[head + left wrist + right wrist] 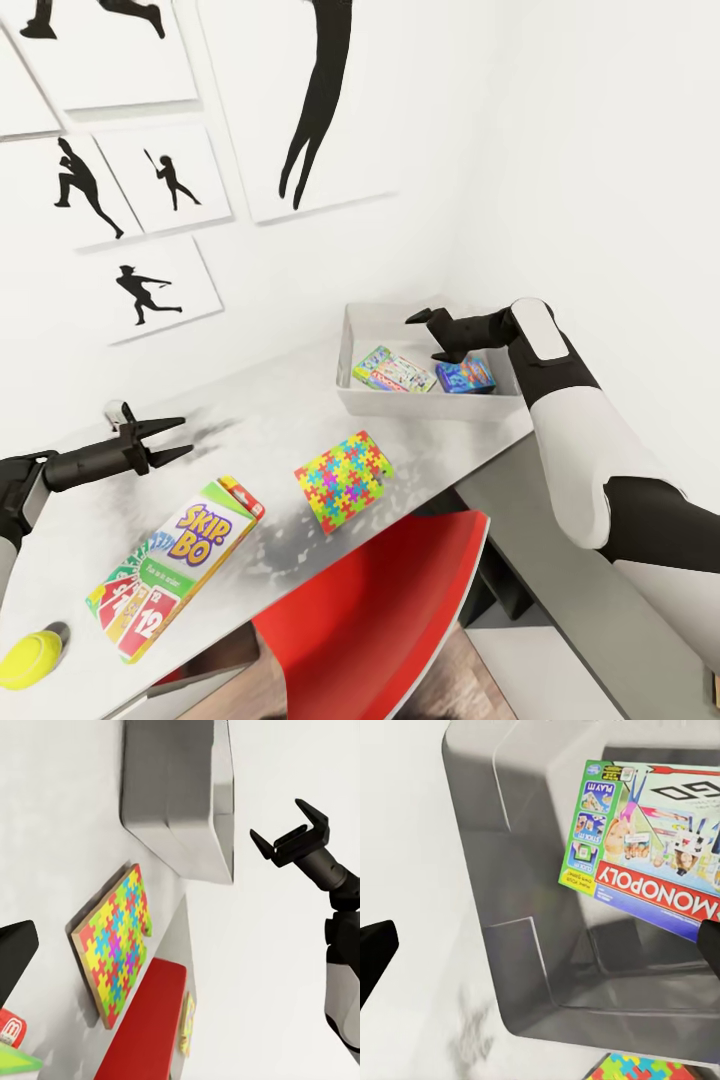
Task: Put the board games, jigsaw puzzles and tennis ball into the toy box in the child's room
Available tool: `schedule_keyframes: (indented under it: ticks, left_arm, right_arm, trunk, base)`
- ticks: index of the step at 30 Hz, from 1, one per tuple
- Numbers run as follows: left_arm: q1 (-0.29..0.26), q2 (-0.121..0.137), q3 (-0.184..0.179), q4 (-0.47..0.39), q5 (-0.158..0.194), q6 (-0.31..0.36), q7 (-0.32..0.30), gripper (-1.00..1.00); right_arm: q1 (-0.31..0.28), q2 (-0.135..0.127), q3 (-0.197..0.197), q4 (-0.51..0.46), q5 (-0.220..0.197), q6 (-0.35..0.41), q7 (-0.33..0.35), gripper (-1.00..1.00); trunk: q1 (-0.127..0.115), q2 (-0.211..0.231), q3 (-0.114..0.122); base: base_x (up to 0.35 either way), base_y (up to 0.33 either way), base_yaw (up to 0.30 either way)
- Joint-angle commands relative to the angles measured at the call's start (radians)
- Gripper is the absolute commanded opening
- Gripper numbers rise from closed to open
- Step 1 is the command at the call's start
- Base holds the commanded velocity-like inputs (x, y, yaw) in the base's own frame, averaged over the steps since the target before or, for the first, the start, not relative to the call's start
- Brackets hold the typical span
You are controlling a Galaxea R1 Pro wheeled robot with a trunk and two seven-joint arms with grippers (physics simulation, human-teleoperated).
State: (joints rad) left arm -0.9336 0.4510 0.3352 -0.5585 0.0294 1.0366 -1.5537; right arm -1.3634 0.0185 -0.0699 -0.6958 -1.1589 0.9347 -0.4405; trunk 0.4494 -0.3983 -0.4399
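Over the toy box (352, 345) the right gripper (432, 335) hangs open and empty, one board game and one jigsaw puzzle inside; Skip-Bo (180, 565), one jigsaw puzzle (343, 480) and tennis ball (30, 658) left on the table (260, 420), left gripper (165, 440) open, empty.

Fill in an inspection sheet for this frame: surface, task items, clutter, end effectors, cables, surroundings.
Surface: pale grey-white desk top, glossy.
Task items: shallow pale grey toy box holds a green-edged Monopoly box and a blue-purple jigsaw puzzle box; orange-green Skip-Bo box, multicolour jigsaw puzzle square and yellow-green tennis ball lie on the desk.
Clutter: nothing seen.
End effectors: left end effector open, empty, above the desk; right end effector open, empty, over the toy box.
Cables: nothing seen.
Surroundings: red chair under the desk; black baseball silhouette pictures on a white wall.
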Motion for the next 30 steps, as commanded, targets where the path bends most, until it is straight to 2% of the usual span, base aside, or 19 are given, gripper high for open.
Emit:
schedule_keyframes:
  ticks: [1,30]
  left_arm:
    - [-0.001,0.001,0.001,0.000,-0.001,0.011,-0.005,1.00]
    - [0.001,0.008,0.006,0.000,0.006,0.011,-0.017,1.00]
  right_arm:
    - [-0.001,0.001,-0.005,-0.001,-0.009,0.003,-0.010,1.00]
    - [0.001,0.001,-0.005,-0.001,-0.010,0.003,-0.010,1.00]
  trunk:
    - [0.001,-0.002,0.000]
    - [0.001,-0.002,0.047]
  base:
    - [0.000,0.000,0.000]
    - [0.000,0.000,0.000]
